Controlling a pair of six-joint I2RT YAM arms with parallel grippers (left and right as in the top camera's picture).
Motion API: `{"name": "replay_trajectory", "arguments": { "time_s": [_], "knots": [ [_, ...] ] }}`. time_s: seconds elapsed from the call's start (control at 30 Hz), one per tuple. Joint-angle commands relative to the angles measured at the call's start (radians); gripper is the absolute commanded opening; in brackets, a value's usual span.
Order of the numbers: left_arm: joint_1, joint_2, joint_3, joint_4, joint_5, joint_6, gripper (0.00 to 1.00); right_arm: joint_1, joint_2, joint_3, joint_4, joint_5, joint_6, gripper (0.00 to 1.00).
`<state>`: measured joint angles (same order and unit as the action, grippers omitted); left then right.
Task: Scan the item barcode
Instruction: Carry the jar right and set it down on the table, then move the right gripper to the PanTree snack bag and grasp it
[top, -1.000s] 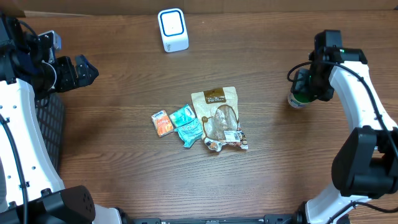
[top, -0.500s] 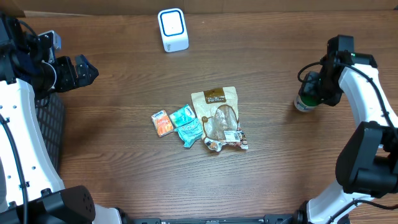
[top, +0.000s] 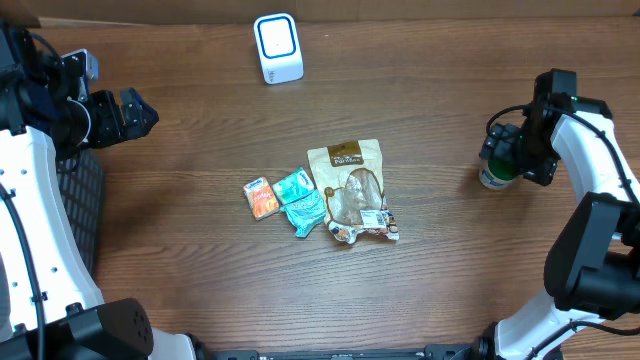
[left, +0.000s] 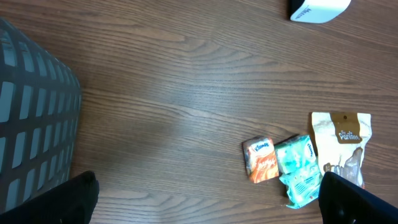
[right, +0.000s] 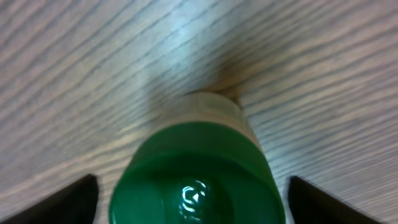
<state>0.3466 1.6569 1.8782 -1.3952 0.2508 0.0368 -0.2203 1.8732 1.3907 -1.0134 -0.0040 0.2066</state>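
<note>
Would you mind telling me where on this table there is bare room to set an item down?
Bare wood lies between the basket and the orange pack, between the white scanner and the brown pouch, and between that pouch and the green-capped bottle. The centre is crowded: orange pack, teal packs and pouch lie bunched together.

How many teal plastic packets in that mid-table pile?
2: the upper teal packet beside the small orange packet; the lower teal packet against the tan windowed pouch. Others may hide underneath.

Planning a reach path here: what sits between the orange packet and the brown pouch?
Teal packets lie between the orange packet and the brown pouch. This is clearest in the overhead view and also shows in the left wrist view.
</note>
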Motion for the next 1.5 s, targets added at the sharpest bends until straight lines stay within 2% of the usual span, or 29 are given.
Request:
{"name": "replay_trajectory", "arguments": {
  "time_s": [0.0,0.1,0.2,0.4,0.5,0.8,0.93,1.13,1.47],
  "knots": [
    [-0.005,-0.001,0.009,0.001,0.004,0.023,1.0,0.0,-0.01,0.009,0.002,-0.021,0.003,1.0],
    [-0.005,-0.001,0.009,0.001,0.004,0.023,1.0,0.0,-0.01,0.05,-0.02,-0.036,0.003,1.0],
    [-0.005,-0.001,0.009,0.001,0.004,0.023,1.0,0.008,-0.01,0.163,-0.113,-0.089,0.003,1.0],
    [-0.005,-0.001,0.009,0.001,0.004,0.023,1.0,0.065,-0.01,0.392,-0.277,-0.288,0.002,1.0],
    [-0.005,-0.001,0.009,0.001,0.004,0.023,0.99,0.118,-0.01,0.411,-0.272,-0.391,-0.043,1.0],
    [-0.009,-0.001,0.009,0.001,0.004,0.023,1.0,0.292,0.022,0.284,-0.23,-0.418,-0.055,1.0],
    [-0.008,-0.001,0.009,0.001,0.004,0.023,0.99,0.339,0.059,0.193,-0.184,-0.462,-0.055,0.94],
    [-0.007,-0.001,0.009,0.001,0.004,0.023,0.99,0.36,0.093,0.033,-0.051,-0.547,-0.055,0.8],
    [-0.007,-0.001,0.009,0.001,0.004,0.023,1.0,0.364,0.116,-0.154,0.167,-0.666,-0.054,0.77]
  ]
}}
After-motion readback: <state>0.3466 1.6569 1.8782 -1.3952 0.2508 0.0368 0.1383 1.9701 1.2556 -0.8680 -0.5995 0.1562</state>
